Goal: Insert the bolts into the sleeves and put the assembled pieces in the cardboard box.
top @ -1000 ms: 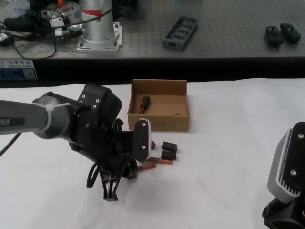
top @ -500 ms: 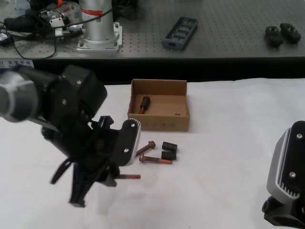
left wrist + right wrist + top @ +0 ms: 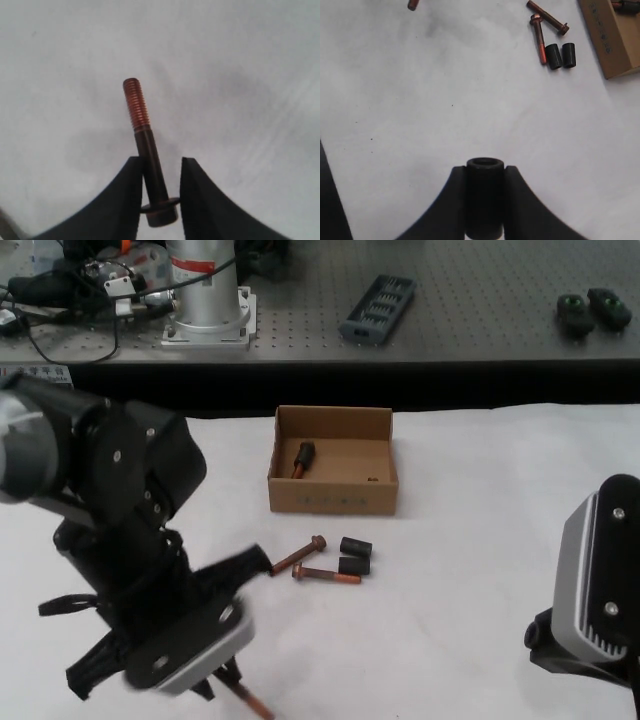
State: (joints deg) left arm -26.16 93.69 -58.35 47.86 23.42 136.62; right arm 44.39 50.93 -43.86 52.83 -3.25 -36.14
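Observation:
My left gripper (image 3: 159, 162) is shut on a copper bolt (image 3: 140, 115), gripping it near the head with the threaded end sticking out over the white cloth. In the high view this arm (image 3: 130, 540) is at the near left, and the bolt (image 3: 250, 702) pokes out below it. My right gripper (image 3: 485, 172) is shut on a black sleeve (image 3: 485, 195), open end facing outward. Two more bolts (image 3: 298, 553) (image 3: 327, 575) and two black sleeves (image 3: 356, 545) (image 3: 353, 565) lie in front of the cardboard box (image 3: 333, 502). One assembled piece (image 3: 303, 457) lies inside the box.
The right arm's housing (image 3: 600, 590) stands at the near right. White cloth (image 3: 470, 540) covers the bench. Behind it a perforated metal table carries a metal post base (image 3: 205, 300), cables, a dark tool rack (image 3: 378, 306) and two black parts (image 3: 593, 310).
The left arm lifted a bolt off the cloth beside the loose parts and swung toward the near left, turning its wrist. The right arm shifted slightly.

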